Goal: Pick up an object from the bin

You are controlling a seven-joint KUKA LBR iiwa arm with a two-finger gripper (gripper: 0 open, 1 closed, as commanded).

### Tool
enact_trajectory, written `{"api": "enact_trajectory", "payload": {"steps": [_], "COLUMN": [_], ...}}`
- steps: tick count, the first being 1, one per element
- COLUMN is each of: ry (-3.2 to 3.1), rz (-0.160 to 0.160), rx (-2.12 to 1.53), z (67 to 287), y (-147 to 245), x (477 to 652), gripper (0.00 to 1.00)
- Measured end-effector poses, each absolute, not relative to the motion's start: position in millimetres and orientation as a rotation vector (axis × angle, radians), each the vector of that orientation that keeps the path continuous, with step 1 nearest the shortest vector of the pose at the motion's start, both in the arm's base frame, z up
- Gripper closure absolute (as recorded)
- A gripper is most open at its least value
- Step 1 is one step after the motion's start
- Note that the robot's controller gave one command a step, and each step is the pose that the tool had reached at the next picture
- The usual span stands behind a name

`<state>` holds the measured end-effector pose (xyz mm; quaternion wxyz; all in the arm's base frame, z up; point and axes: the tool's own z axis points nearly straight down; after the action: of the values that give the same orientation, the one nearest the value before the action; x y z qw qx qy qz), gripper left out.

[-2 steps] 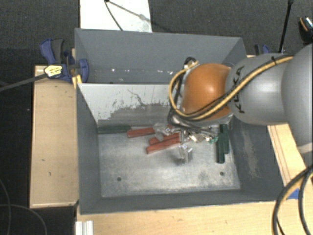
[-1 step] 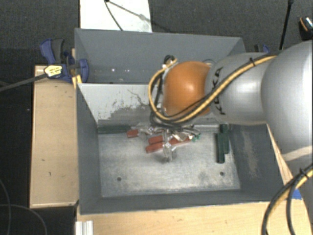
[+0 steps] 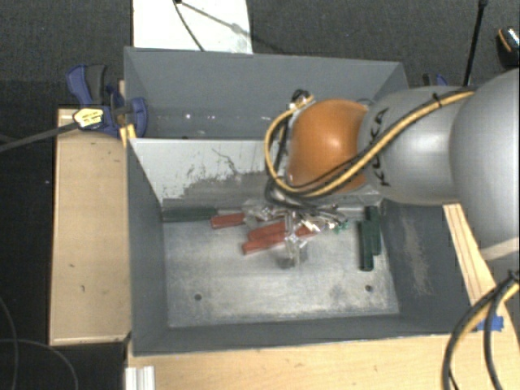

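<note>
My gripper [image 3: 291, 249] hangs low over the middle of the bin, just under the arm's orange cover. A red-brown bar [image 3: 262, 239] lies slanted on the floor right at its left side, touching or nearly touching it. A second, shorter red-brown piece [image 3: 227, 219] lies a little further left, near the back wall. Small shiny bits with a red spot [image 3: 313, 227] sit just right of the gripper, partly hidden by the arm.
A dark green stick [image 3: 369, 238] lies lengthwise near the right wall. A dark flat strip [image 3: 185, 214] runs along the foot of the back wall at the left. Bare bin floor stretches in front of the gripper and to the left.
</note>
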<state>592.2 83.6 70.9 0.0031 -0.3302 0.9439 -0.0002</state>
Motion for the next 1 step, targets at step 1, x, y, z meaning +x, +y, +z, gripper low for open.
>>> {"api": "enact_trajectory", "payload": {"steps": [1], "ry": [2.962], "rz": [0.001], "rx": [-1.036], "z": [71.3], "y": [84.6], "x": [591.7], "gripper": [1.00]}}
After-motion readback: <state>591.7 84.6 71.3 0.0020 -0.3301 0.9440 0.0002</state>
